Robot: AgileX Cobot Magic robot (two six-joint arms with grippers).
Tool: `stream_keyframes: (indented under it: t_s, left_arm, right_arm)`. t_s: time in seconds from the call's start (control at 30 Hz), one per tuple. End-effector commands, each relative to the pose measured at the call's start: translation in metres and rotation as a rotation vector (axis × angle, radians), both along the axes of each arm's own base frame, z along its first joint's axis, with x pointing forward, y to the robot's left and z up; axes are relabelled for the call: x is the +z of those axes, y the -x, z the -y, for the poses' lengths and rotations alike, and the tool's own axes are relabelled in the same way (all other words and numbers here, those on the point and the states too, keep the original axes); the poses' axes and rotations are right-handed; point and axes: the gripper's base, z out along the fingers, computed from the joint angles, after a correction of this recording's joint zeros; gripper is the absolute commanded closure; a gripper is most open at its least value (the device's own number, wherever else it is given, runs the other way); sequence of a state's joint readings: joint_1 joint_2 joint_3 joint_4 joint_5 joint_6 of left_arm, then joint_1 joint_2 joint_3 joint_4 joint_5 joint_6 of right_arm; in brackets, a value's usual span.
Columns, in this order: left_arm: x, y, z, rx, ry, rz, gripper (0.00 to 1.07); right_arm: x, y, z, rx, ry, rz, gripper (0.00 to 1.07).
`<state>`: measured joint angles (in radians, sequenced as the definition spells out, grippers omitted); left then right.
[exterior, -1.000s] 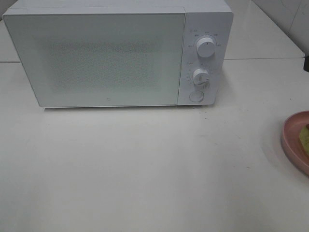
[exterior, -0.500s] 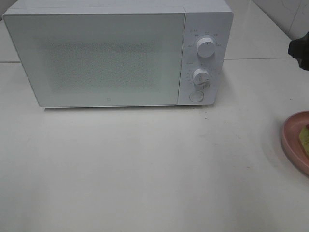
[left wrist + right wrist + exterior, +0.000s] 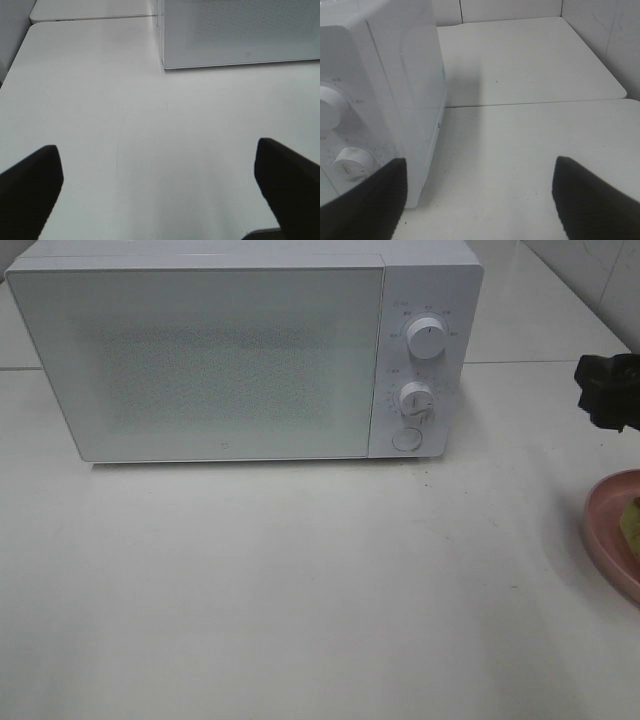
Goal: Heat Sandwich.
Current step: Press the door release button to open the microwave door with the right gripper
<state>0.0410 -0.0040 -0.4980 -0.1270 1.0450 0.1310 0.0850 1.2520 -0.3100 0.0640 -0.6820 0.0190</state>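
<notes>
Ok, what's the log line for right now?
microwave: door shut | sandwich: on pink plate | left pincer: open, empty | right pincer: open, empty, near microwave

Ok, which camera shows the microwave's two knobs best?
The exterior high view: upper knob and lower knob face it, whole. The right wrist view catches them obliquely, the upper one cropped. The left wrist view shows only the microwave door.

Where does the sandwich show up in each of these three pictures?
Exterior high: the sandwich sits cut off at the right edge, on the pink plate.
Left wrist: not in it.
Right wrist: not in it.
Shared landmark: the white microwave, also seen in the left wrist view and the right wrist view.
</notes>
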Motion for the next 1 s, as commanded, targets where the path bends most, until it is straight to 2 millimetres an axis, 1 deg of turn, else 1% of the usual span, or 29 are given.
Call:
stream_keyframes:
  t_s: [0.03,0.13,0.17,0.3,0.47,0.6,0.67,0.73,0.77,0.9,1.0]
  left_arm:
    - [0.001,0.004,0.001,0.0,0.012,0.041,0.05]
    - [0.001,0.004,0.001,0.0,0.012,0.041,0.05]
    - [0.001,0.004,0.001,0.0,0.012,0.041,0.05]
    - [0.001,0.004,0.001,0.0,0.012,0.041,0.05]
    - [0.001,0.004,0.001,0.0,0.012,0.041,0.05]
    - [0.001,0.004,0.001,0.0,0.012,0.041,0.05]
    - [0.001,0.004,0.001,0.0,0.012,0.041,0.05]
    - [0.001,0.004,0.001,0.0,0.012,0.041,0.05]
    - [0.001,0.004,0.001,0.0,0.012,0.041,0.05]
    - [0.001,0.004,0.001,0.0,0.012,0.041,0.05]
    - [0.001,0.004,0.001,0.0,0.012,0.041,0.05]
  right_arm:
    - [-0.006,0.0,-0.012,0.02,0.052,0.035,0.31]
    - [-0.012,-0.001,-0.021,0.028,0.065,0.022,0.31]
    - [-0.012,-0.001,-0.021,0.028,0.065,0.022,0.31]
    - [-0.021,-0.002,-0.039,0.039,0.05,0.017,0.31]
    - [-0.026,-0.002,-0.047,0.041,0.047,0.012,0.31]
    - [-0.037,0.001,-0.064,0.04,0.094,0.021,0.31]
    - [-0.039,0.002,-0.066,0.037,0.103,0.02,0.31]
    - [-0.043,0.005,-0.076,0.044,0.115,0.032,0.31]
    - [-0.043,0.005,-0.076,0.044,0.115,0.032,0.31]
    - [-0.051,0.01,-0.09,0.057,0.127,0.038,0.31]
    - [-0.055,0.012,-0.094,0.057,0.13,0.032,0.31]
